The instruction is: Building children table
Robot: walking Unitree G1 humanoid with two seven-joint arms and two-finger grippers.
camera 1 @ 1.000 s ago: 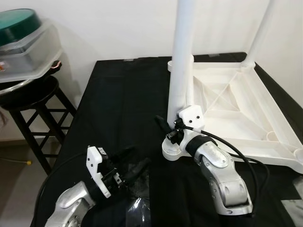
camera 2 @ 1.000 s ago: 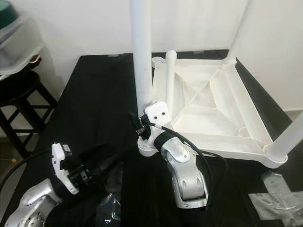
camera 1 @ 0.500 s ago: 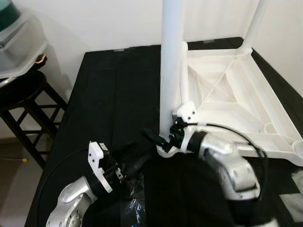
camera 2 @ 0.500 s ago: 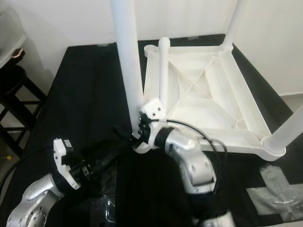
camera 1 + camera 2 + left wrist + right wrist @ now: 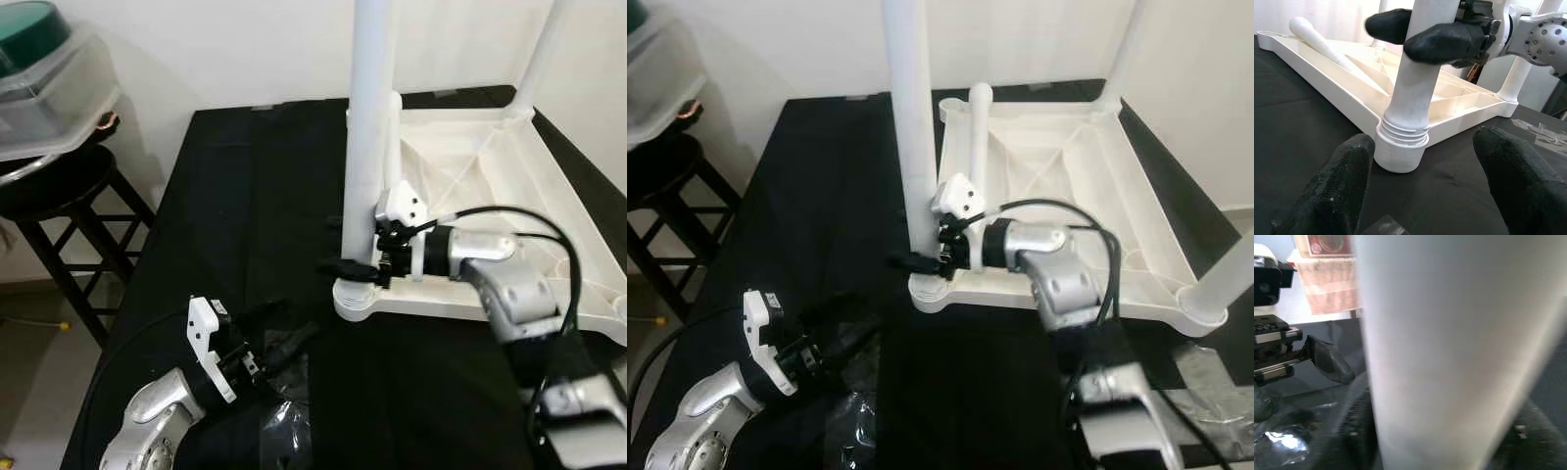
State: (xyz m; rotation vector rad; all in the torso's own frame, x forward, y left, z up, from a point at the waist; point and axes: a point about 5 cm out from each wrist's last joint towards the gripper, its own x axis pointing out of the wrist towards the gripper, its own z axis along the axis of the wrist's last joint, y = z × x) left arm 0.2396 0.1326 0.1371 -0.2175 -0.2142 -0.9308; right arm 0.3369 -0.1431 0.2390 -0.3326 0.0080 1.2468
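The white plastic tabletop [image 5: 470, 186] lies upside down on a black cloth. An upright white leg [image 5: 369, 147] stands in the near-left corner socket [image 5: 355, 299], its threaded collar [image 5: 1403, 132] showing above the socket. My right gripper [image 5: 355, 266] is shut on this leg just above the socket, one black finger [image 5: 1444, 36] across its front. My left gripper [image 5: 284, 328] hangs open above the cloth in front of the socket, fingers [image 5: 1347, 181] spread wide, holding nothing. A loose leg [image 5: 977, 137] lies inside the tabletop. Two more legs [image 5: 1225, 284] stand at other corners.
A black stool [image 5: 59, 196] stands left of the table, carrying a clear plastic container with a green lid [image 5: 49, 69]. A crumpled clear plastic bag [image 5: 279, 421] lies on the cloth by my left gripper. More plastic wrap [image 5: 1215, 382] lies at the near right.
The camera has shifted. My right arm has swung from the near side of the leg to its right side, still gripping it. The left gripper stays open above the cloth.
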